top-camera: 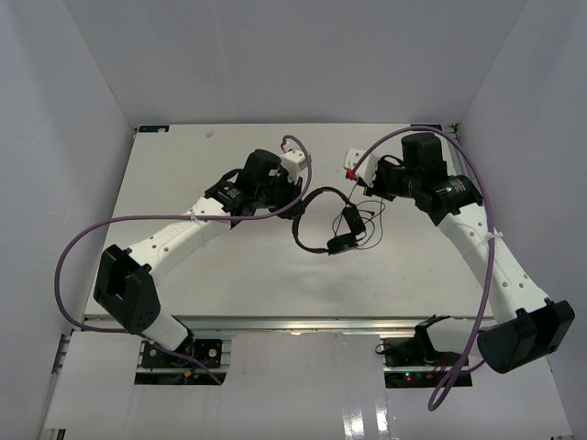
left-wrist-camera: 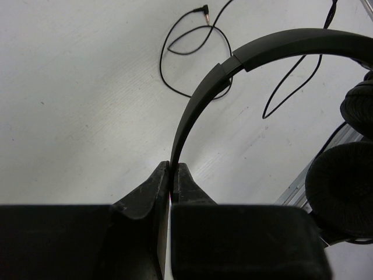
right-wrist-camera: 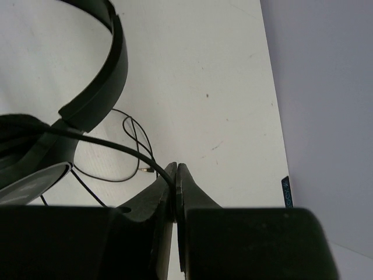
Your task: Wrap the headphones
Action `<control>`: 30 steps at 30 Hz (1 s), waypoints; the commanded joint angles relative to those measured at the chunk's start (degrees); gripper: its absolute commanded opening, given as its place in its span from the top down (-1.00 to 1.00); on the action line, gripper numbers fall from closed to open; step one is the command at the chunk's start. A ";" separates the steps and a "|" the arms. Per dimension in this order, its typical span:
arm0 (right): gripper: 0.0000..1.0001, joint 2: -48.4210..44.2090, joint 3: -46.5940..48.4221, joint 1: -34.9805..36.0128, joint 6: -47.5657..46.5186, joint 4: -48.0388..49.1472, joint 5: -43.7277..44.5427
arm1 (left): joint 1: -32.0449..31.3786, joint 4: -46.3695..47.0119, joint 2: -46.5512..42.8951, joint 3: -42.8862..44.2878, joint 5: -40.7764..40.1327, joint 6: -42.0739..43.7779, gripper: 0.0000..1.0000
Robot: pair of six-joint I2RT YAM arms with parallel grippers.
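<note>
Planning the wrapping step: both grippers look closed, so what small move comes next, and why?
Probably the right gripper should carry the cord around the earcups for a first turn. It is shut on the cord, the left gripper is shut on the headband, holding it steady, and much cord lies loose on the table.

Bright, even overhead light, soft faint shadows, wrist views' near fg dark & blurry

White table (top-camera: 229,275), seen from above. Lying on its surface, right of centre: loose loops of the thin black cord (left-wrist-camera: 161,58) of the headphones (top-camera: 342,243), ending in an angled plug (left-wrist-camera: 202,10) flat on the tabletop.
</note>
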 commanded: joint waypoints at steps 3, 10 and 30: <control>0.85 0.92 0.20 -1.26 9.24 6.85 -1.70 | -1.11 3.71 -1.15 -0.33 5.69 -0.38 1.00; 0.85 1.34 -5.98 -6.02 18.24 10.89 -10.98 | -1.51 6.52 -4.84 -0.57 8.72 -4.29 1.00; 0.67 7.94 -19.78 -12.30 58.03 54.53 -58.26 | -1.78 -1.44 -6.16 16.48 1.72 -12.34 1.00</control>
